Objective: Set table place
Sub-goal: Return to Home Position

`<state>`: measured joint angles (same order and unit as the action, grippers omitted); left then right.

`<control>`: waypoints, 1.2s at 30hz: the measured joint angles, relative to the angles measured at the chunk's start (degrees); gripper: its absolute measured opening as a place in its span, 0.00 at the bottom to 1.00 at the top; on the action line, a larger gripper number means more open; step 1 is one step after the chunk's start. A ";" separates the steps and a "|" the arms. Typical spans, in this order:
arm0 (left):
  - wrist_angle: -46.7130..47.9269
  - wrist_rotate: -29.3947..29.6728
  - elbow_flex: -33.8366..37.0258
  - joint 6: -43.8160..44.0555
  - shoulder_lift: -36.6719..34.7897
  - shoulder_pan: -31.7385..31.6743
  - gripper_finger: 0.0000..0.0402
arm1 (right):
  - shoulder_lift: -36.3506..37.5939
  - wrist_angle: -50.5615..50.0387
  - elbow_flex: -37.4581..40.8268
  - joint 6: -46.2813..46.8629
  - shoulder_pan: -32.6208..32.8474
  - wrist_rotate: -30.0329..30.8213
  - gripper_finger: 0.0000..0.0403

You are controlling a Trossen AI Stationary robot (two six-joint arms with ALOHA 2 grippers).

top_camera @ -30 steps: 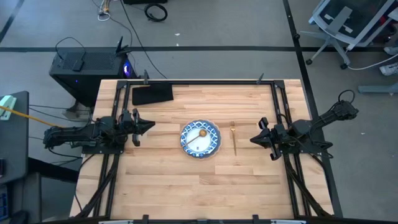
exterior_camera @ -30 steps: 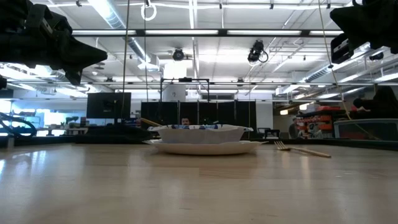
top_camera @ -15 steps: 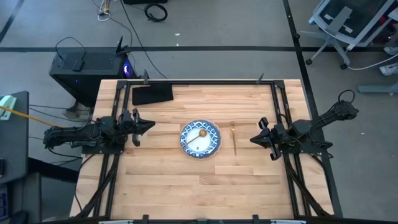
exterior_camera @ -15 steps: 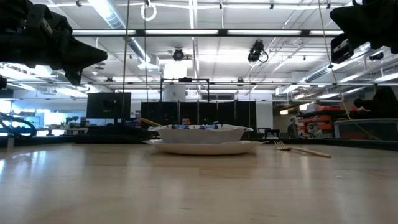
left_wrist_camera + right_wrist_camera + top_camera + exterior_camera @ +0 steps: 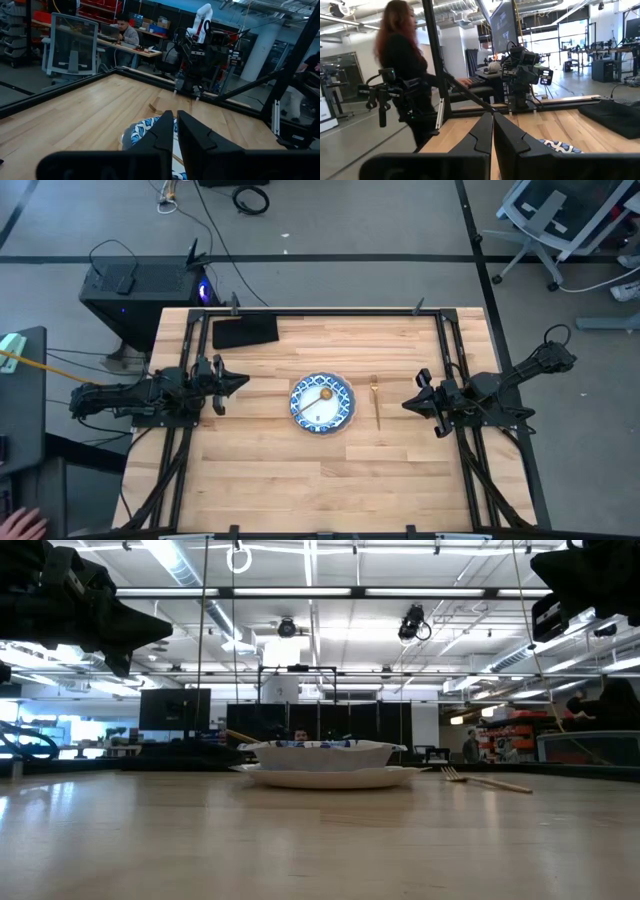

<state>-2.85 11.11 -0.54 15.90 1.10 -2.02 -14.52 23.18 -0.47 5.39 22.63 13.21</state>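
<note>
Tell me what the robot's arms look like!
Both are black and bumpy, built from chunky jointed pieces. The left arm sits at the table's left edge, the right arm at its right edge, trailing a looping black cable. The left gripper and right gripper each end in two dark, wedge-shaped fingers tapering to a point.

The surface (image 5: 260,480) is a light-wood butcher-block top of narrow planks, framed by black rails (image 5: 330,311). A round plate (image 5: 330,778) sits near its middle. A thin gold fork (image 5: 376,402) lies just beside the plate, on the right arm's side and apart from it. A folded black napkin (image 5: 245,332) lies flat at the far left corner, close to the rail.
</note>
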 joint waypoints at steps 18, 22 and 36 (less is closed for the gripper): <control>-0.01 0.02 0.00 0.00 0.00 -0.07 0.10 | 0.00 0.00 -0.02 0.00 0.00 0.00 0.06; 0.01 0.02 0.00 0.00 0.00 -0.07 0.08 | 0.00 0.00 -0.02 0.00 0.00 0.02 0.06; 0.01 0.02 0.00 0.00 0.00 -0.07 0.09 | 0.00 0.00 -0.02 0.00 0.00 0.01 0.06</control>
<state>-2.83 11.14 -0.54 15.90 1.10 -2.09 -14.52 23.18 -0.49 5.39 22.63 13.22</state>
